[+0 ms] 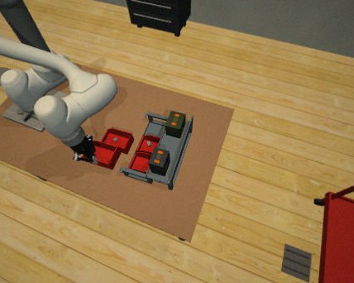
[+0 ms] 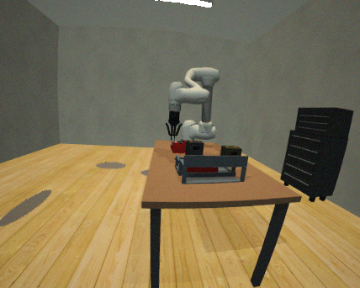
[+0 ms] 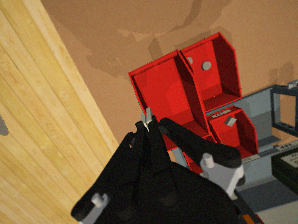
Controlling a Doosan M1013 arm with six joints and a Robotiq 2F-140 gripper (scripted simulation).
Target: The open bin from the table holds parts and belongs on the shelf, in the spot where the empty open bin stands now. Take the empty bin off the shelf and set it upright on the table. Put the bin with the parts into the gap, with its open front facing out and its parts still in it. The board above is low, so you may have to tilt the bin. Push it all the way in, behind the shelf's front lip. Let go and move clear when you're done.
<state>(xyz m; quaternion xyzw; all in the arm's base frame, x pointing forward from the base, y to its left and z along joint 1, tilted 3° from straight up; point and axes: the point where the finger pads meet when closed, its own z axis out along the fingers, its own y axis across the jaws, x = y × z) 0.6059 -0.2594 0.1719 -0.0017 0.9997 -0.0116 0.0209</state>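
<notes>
Your tool (image 3: 147,123) is pinched shut on the thin near wall of the empty bin (image 3: 162,92), which is still held upright a little above the counter (image 1: 187,194). The bin with parts (image 3: 215,75) lies just past it, wall against wall (the shelf (image 1: 183,145) stands close behind both), so you have little room on that side.

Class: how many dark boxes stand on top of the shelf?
2. In the top view, one dark box at the shelf's upper end, the other at its lower end.

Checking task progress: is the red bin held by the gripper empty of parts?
Yes, in the wrist view the red bin pinched by the gripper shows only bare red floor inside.
</notes>
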